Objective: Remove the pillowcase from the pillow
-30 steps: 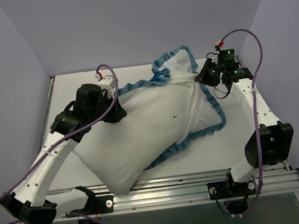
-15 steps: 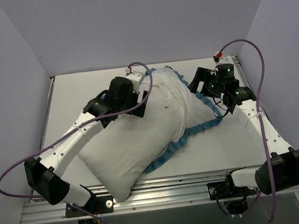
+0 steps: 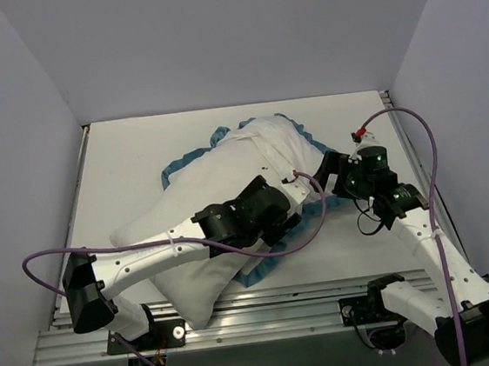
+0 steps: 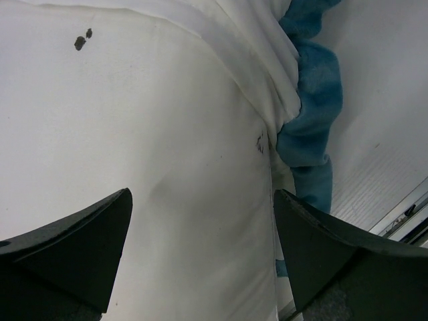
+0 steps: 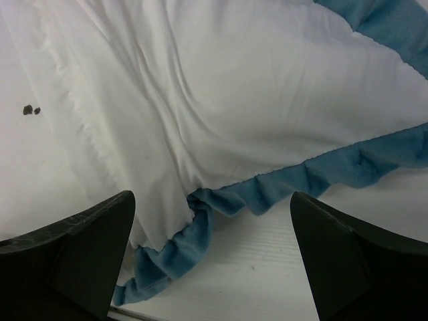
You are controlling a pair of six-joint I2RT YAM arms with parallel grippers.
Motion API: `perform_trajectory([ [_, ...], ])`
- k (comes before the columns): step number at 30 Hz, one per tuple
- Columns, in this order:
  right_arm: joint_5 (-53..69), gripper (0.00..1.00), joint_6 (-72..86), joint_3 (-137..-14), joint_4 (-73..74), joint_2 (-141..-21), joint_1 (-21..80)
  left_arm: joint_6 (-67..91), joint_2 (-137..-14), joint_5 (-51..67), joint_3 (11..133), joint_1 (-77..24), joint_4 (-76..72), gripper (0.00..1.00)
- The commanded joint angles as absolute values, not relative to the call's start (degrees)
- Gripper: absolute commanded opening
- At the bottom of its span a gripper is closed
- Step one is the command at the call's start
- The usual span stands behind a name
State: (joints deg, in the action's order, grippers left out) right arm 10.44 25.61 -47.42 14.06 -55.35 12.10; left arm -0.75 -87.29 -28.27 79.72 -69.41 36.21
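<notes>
Across the middle of the surface [image 3: 120, 161] we find the pillowcase [image 3: 268, 142], white side out and bunched over the far end of the pillow [image 3: 190, 285]. Its blue ruffle [image 5: 314, 175] shows at the far-left side of the bundle and again along the near-right side. We see none of the printed side.

- Pillow: lies diagonally, with its near corner reaching the metal rail [image 3: 284, 306] at the surface's near edge. The near half is bare, plain white. Two small dark specks [image 4: 83, 40] mark its cloth just short of the pillowcase's edge.
- Left claw [image 4: 200, 194]: spread wide, nothing between the fingers. It is poised over the pillow, close beside the pillowcase's edge and ruffle. We cannot tell whether the fingertips touch the cloth. Its arm stretches across the pillow from the near left.
- Right claw [image 5: 212, 197]: also spread wide and gripping nothing. Below it we see the creased white inside of the pillowcase, with the ruffle lying on the surface. From above, it sits just beside the right side of the bundle.
- Purple cable [image 3: 51, 256]: one loops off each arm.
</notes>
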Motion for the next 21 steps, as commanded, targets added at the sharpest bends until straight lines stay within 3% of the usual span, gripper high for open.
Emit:
perform_trajectory([
  [1, 10.8, 0.96, 27.2, -45.3, 13.0, -53.4, 12.5, -1.2, -89.4, -31.7, 80.0, -70.2, 34.5, 0.94],
  [15, 13.4, 0.96, 25.7, -40.2, 10.9, -51.6, 12.9, 4.6, -100.3, -33.3, 73.8, -69.4, 27.1, 0.94],
  [17, 14.6, 0.95, 25.9, -39.2, 10.3, -51.4, 13.3, 6.8, -100.8, -33.6, 72.7, -68.2, 26.5, 0.98],
  [20, 15.4, 0.92, 26.5, -37.5, 8.9, -51.0, 14.1, 8.4, -100.0, -33.0, 70.7, -66.1, 24.4, 0.68],
  [21, 15.7, 0.91, 26.5, -37.0, 7.9, -50.9, 14.4, 8.7, -99.7, -32.6, 70.4, -65.7, 24.2, 0.46],
])
